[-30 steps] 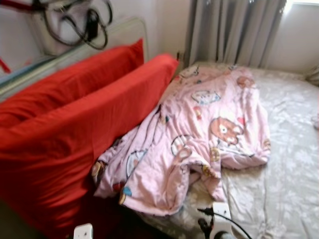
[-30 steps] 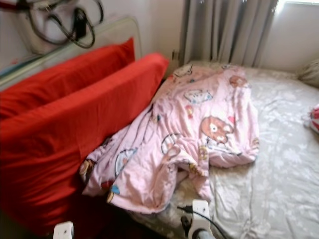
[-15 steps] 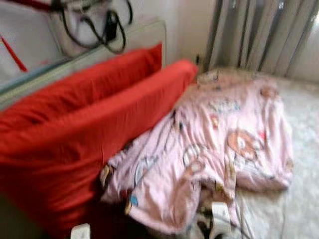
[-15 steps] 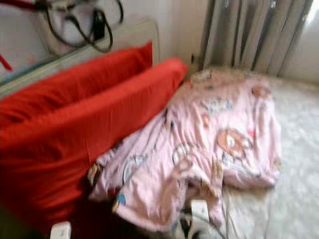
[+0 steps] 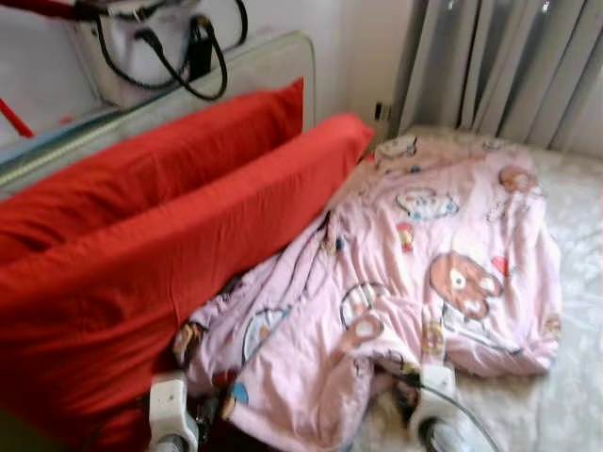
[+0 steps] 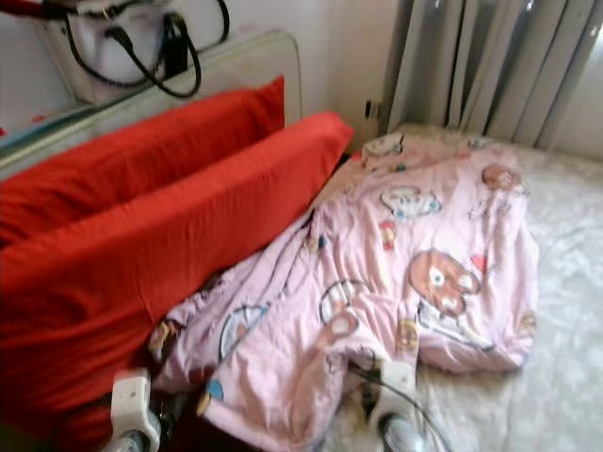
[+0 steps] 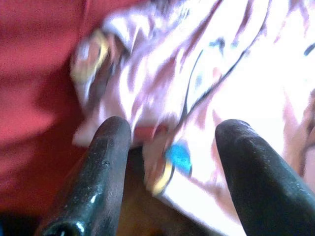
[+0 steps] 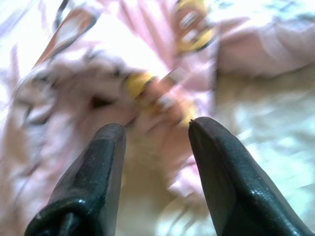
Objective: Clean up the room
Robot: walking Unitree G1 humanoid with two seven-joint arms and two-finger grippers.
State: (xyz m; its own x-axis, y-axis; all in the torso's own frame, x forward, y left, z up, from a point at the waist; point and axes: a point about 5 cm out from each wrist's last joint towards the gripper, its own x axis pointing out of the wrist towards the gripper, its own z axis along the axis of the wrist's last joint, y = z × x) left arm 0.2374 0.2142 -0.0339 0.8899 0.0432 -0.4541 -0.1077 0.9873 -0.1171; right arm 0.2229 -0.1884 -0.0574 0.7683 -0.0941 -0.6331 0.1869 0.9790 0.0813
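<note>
Left eye view: a crumpled pink blanket (image 5: pixel 424 282) with cartoon prints is seen lying on a bed (image 5: pixel 575 377) covered by a grey patterned sheet. The blanket's left edge is bunched against the lower of two red pillows (image 5: pixel 160 273), which are stacked leaning toward the headboard (image 5: pixel 264 66). A white bag (image 5: pixel 141 47) with black straps is placed on the ledge above the headboard. Grey curtains (image 5: pixel 499 66) are hung behind the bed's far end.

The left gripper (image 7: pixel 170 142) is held low at the blanket's near left corner, beside the pillow; in the left wrist view its black fingers (image 7: pixel 98 172) are spread wide, with the blanket's edge and a blue-and-yellow print seen between them, nothing pinched. Whether the tips touch the fabric cannot be told, as the view is blurred.

The right gripper (image 8: pixel 155 130) is held over the blanket's near right edge, where the pink fabric meets the grey sheet; in the right wrist view its fingers (image 8: pixel 221 177) are spread apart, with folded fabric and a yellow-orange print in front of them, nothing gripped. That view is blurred too.

In the head views only the white wrist housings are visible at the bottom edge, one at each near corner of the blanket.
</note>
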